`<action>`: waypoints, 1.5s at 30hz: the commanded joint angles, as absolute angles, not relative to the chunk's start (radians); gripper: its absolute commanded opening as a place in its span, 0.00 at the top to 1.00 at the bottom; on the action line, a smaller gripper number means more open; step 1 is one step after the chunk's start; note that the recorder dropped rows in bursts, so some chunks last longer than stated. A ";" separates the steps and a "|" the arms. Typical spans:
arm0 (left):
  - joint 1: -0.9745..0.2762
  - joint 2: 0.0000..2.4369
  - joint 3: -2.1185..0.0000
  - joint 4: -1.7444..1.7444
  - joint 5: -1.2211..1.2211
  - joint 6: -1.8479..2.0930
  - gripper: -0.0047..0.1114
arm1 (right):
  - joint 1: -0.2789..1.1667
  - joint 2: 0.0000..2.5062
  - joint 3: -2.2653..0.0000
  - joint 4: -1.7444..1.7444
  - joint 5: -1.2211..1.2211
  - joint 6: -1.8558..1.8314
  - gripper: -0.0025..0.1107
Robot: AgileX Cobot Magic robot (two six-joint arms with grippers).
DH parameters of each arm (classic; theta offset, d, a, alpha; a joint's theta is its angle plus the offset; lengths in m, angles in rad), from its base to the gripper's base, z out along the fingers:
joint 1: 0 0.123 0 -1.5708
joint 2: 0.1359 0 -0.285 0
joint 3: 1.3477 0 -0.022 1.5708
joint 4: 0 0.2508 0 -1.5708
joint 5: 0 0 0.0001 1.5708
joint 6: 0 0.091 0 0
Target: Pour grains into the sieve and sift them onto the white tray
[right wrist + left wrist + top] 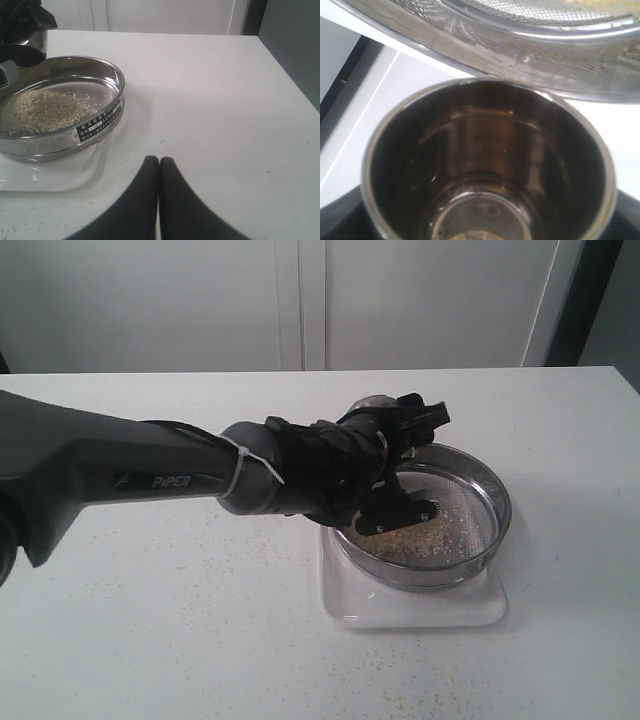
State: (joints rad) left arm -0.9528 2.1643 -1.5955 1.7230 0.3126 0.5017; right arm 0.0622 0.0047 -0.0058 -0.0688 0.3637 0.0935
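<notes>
The sieve (500,510) sits on the white tray (420,612) right of the table's middle. A pale heap of grains (415,540) lies on its mesh. My left gripper (410,462) reaches across and is shut on a small steel cup (372,403), tipped mouth-down over the sieve's far-left rim. In the left wrist view the cup (485,165) is almost empty, and the sieve (530,55) lies just beyond its lip. My right gripper (159,161) is shut on nothing, low over bare table beside the tray (60,175), with the sieve (95,122) and the grains (40,107) ahead.
Stray grains (420,702) are scattered over the white table in front of the tray. My left arm (150,475) stretches across the table's left half. White cabinet doors (300,300) stand behind the table's far edge.
</notes>
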 commanded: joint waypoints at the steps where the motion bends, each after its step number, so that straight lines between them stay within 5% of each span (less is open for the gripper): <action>1: -0.964 2.151 -1.595 1.744 0.350 0.463 0.96 | 0.061 0.000 0.000 -0.075 0.350 0.098 0.98; 26: -0.999 2.141 -1.595 1.744 0.492 0.418 0.96 | 0.061 0.000 0.000 -0.075 0.350 0.098 0.98; 45: -0.999 2.126 -1.595 1.744 0.569 -0.096 0.96 | 0.061 0.000 0.000 -0.075 0.350 0.098 0.98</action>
